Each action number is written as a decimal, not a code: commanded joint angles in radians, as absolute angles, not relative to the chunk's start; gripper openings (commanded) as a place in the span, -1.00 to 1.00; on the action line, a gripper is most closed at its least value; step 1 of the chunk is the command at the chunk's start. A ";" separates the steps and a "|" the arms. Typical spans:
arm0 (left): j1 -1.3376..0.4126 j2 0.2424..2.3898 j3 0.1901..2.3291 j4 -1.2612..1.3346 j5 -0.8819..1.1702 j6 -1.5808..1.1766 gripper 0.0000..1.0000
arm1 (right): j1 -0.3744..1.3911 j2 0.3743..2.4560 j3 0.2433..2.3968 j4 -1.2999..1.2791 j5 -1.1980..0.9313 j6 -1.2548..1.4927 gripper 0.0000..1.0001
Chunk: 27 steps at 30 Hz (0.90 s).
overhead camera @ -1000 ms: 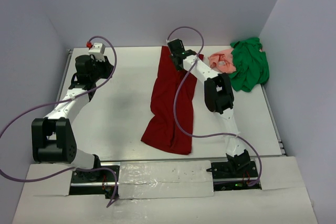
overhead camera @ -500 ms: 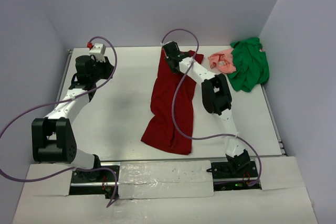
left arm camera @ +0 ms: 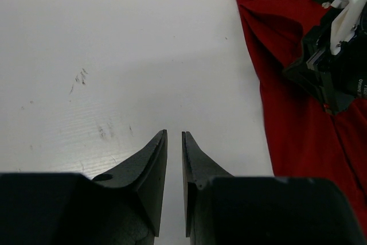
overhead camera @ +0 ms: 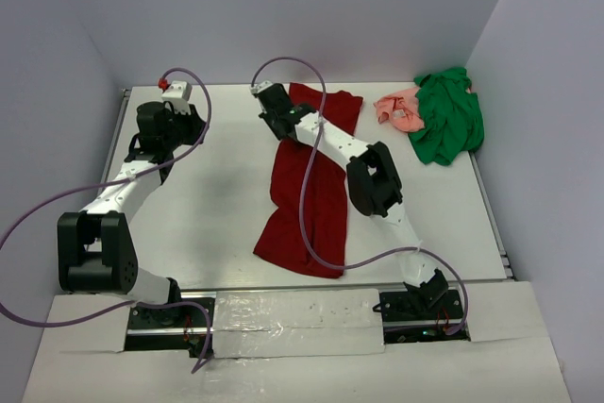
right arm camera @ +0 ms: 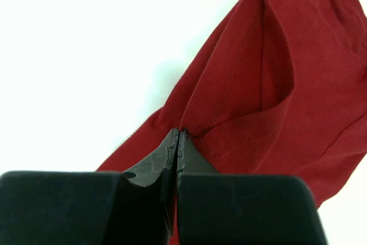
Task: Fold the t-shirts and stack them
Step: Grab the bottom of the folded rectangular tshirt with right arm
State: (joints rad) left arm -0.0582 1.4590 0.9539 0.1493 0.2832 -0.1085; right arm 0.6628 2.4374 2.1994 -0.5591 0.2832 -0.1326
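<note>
The maroon t-shirt (overhead camera: 311, 197) lies in a long crumpled strip down the middle of the table; it also shows in the left wrist view (left arm camera: 298, 124) and the right wrist view (right arm camera: 275, 78). My right gripper (overhead camera: 273, 111) (right arm camera: 179, 133) is shut on a fold at the shirt's far left edge, near the table's back. My left gripper (overhead camera: 187, 129) (left arm camera: 174, 135) hovers over bare table at the far left, its jaws almost together and empty. The green t-shirt (overhead camera: 449, 120) lies bunched at the back right, with the salmon-pink t-shirt (overhead camera: 400, 110) against its left side.
The white table (overhead camera: 217, 195) is walled by grey panels on the left, back and right. Purple cables loop above both arms. My right arm (overhead camera: 373, 176) stretches across the maroon shirt.
My right gripper has moved left along the table's back, pulling a fold of the maroon shirt with it. My left arm has barely moved.
</note>
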 commanded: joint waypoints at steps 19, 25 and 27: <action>-0.069 1.417 0.966 0.146 0.310 -0.086 -0.42 | 0.726 2.221 1.979 -0.669 0.045 -0.133 0.40; -0.063 1.375 0.973 0.118 0.287 -0.071 -0.39 | 0.744 2.056 1.702 -0.692 0.025 -0.167 0.37; -0.052 1.359 0.971 0.106 0.282 -0.066 -0.38 | 0.755 1.996 1.628 -0.654 0.026 -0.170 0.36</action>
